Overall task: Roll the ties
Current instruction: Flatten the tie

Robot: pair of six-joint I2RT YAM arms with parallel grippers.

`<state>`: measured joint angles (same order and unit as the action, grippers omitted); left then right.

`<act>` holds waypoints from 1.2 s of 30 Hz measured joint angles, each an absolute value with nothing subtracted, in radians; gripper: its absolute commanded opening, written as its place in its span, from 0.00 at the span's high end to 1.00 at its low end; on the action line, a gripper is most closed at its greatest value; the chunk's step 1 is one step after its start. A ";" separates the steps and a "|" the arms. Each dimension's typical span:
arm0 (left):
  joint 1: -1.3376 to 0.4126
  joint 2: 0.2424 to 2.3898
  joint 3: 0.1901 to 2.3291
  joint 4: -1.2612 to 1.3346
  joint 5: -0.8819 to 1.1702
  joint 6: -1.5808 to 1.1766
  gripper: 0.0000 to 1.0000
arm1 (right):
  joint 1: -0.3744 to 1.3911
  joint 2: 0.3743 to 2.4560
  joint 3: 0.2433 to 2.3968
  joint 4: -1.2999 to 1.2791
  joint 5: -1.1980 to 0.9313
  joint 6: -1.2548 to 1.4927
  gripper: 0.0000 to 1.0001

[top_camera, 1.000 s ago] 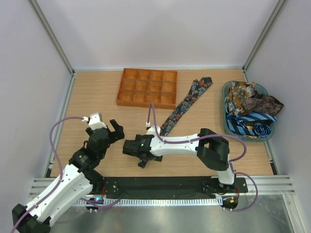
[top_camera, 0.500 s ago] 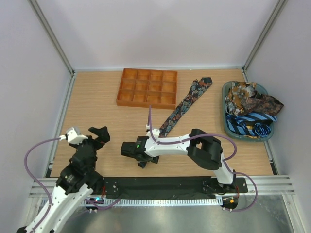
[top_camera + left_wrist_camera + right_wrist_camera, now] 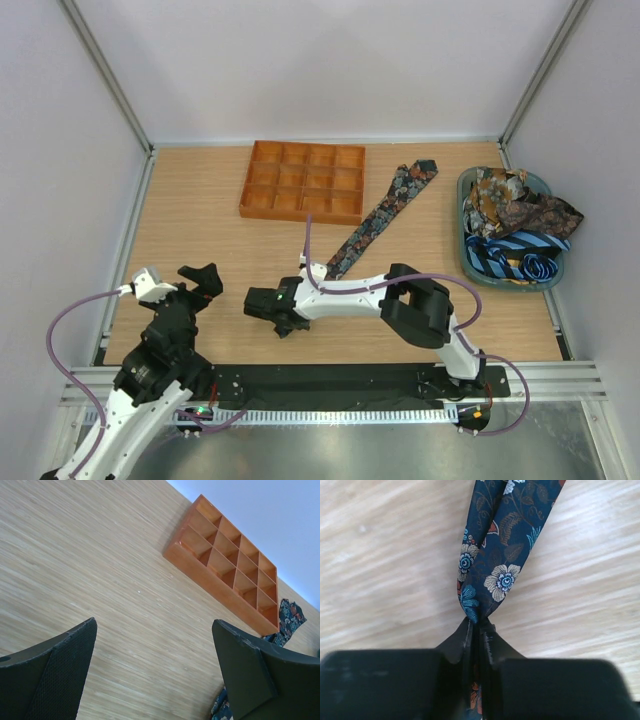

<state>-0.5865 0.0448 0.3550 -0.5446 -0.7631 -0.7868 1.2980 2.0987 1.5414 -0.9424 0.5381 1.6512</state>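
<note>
Floral tie (image 3: 385, 210) — one laid out, pinched by right gripper (image 3: 479, 630)

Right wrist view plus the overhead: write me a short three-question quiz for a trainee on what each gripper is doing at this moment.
1. True or false: the left gripper stands open, holding nothing.
2. How does the right gripper stand to the floral tie? A: open above it. B: shut on it. C: apart from it.
3. Fill in: the spare ties lie heaped in a ___ at the far right.
Key: 1 true; 2 B; 3 basket.
</note>
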 measured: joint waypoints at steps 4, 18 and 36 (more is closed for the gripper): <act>-0.587 0.036 0.355 -0.545 -0.764 -0.786 0.03 | 1.267 2.128 1.589 -0.939 0.536 1.641 0.80; -0.587 0.089 0.354 -0.541 -0.770 -0.786 0.02 | 1.196 2.158 1.664 -0.875 0.588 1.509 0.27; -0.587 0.139 0.354 -0.519 -0.769 -0.776 0.01 | 1.235 1.633 1.109 -0.389 0.353 0.808 0.24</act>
<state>-0.5865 0.1394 0.3542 -0.5186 -0.7692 -0.7761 1.2354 1.6329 1.1091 -0.3885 0.3534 0.8078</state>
